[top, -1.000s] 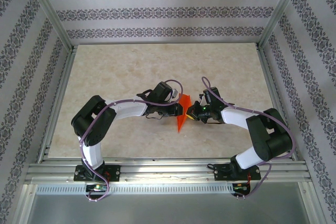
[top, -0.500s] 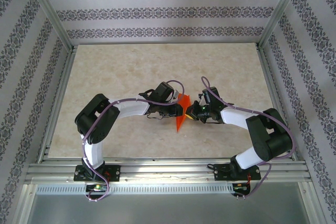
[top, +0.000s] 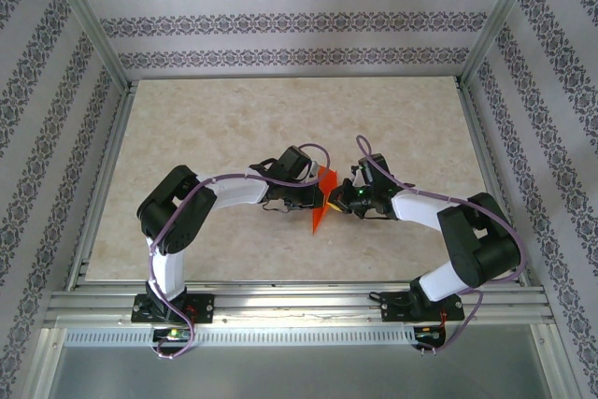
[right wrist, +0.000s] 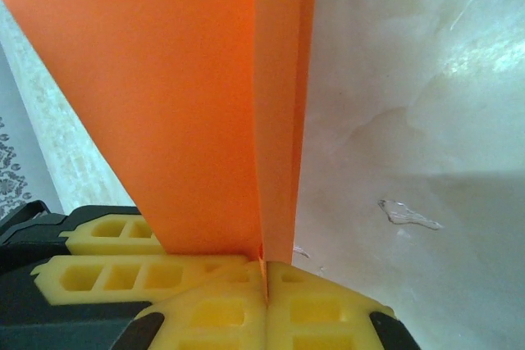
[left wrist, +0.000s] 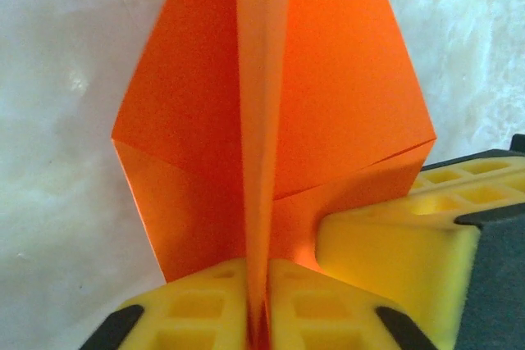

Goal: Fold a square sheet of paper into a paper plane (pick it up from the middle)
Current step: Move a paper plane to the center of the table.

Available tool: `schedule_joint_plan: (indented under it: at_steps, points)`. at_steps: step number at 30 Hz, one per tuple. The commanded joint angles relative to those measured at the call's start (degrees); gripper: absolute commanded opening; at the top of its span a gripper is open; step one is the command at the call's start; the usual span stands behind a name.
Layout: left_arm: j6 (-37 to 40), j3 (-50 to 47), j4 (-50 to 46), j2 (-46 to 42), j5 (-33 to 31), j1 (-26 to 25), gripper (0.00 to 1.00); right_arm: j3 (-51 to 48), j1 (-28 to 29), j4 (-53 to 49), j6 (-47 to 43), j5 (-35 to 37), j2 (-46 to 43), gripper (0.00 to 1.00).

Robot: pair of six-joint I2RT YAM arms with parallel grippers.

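The square sheet of paper stands folded as a bright orange paper plane (top: pixel 320 210) between the two arms at the table's middle, its point toward the near edge. In the left wrist view the paper plane (left wrist: pixel 336 96) spreads two wings with an upright centre fold, and my left gripper (left wrist: pixel 261 305) is shut on that fold. My right gripper (right wrist: pixel 264 280) is shut on the same fold from the other side, the paper plane (right wrist: pixel 180 96) rising above its fingers. From above, the left gripper (top: pixel 320 197) and the right gripper (top: pixel 338 201) nearly touch. The right gripper's yellow fingers (left wrist: pixel 394 243) sit beside the left one's.
A beige marble-look tabletop (top: pixel 206 128) lies all around the arms. Aluminium frame rails (top: pixel 280 301) run along the near edge and both sides, with patterned walls behind. A small clear scrap or smear (right wrist: pixel 406 215) lies on the table near the right gripper.
The left gripper has shut on the plane's centre fold, and the left arm has shifted slightly toward the right. The right gripper has kept its hold.
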Motion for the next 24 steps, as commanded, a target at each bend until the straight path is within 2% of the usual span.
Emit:
schedule_joint_plan:
  at_steps: [1,2,3,4,10,14,24]
  points:
    - [1.99,1.11,-3.15,-0.62,-2.03,-0.66,0.07,1.35,0.20,0.45,-0.24,-0.88,-0.85,0.03]
    - [2.23,1.11,-3.98,-0.94,-3.29,-0.65,0.07,1.27,0.05,0.32,-0.39,-0.97,-1.10,0.06]
    - [2.40,1.50,-5.94,-1.17,-5.25,-0.56,0.07,1.18,-0.24,0.32,-0.54,-1.15,-1.50,0.15]
    - [2.70,1.74,-7.69,-1.55,-6.91,-0.47,0.06,1.16,-0.55,0.10,-0.80,-1.34,-1.99,0.19]
    - [4.12,1.20,-14.09,-5.42,-15.83,0.65,0.05,0.08,-3.16,-3.31,-2.89,-0.19,-6.55,0.38]
    - [5.05,1.61,-18.77,-6.79,-22.23,1.49,0.05,-1.70,-5.32,-4.07,-3.38,-0.27,-8.87,0.39]
    - [3.22,1.21,-19.50,-5.87,-24.45,3.31,0.08,-2.88,-6.24,-4.16,-3.32,-1.14,-9.04,0.40]
